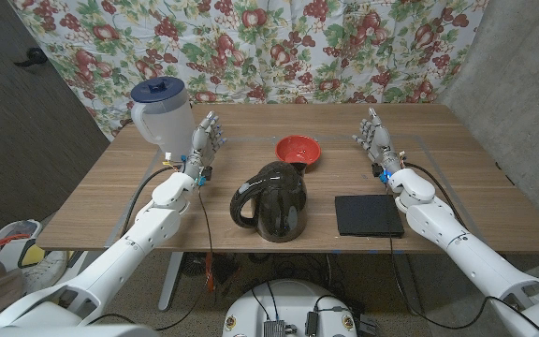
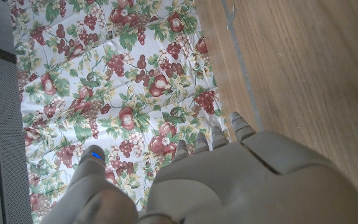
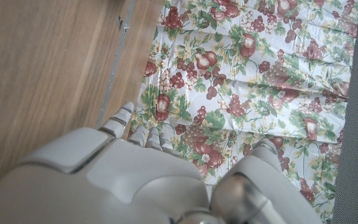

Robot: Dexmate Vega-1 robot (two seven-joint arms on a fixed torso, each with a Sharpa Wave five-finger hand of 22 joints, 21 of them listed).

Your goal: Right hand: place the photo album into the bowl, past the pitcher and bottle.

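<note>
Album (image 1: 369,214) lies flat near tabletop (image 1: 457,187) edge: stiff, thin, probably light; I'd pinch its edge. Right hand (image 1: 375,136) released, holding nothing.

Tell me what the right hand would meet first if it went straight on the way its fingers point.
Nothing on the table, it seems: the right hand points toward the far edge, with bare wooden table ahead, then the floral curtain behind it. Depth is unclear.

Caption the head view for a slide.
Both hands, left and right, wait open; album lies untouched near bowl.

A makeshift test room: floral cloth (image 1: 279,42) hung behind a wooden table (image 1: 101,197); bare grey walls (image 1: 522,65).
</note>
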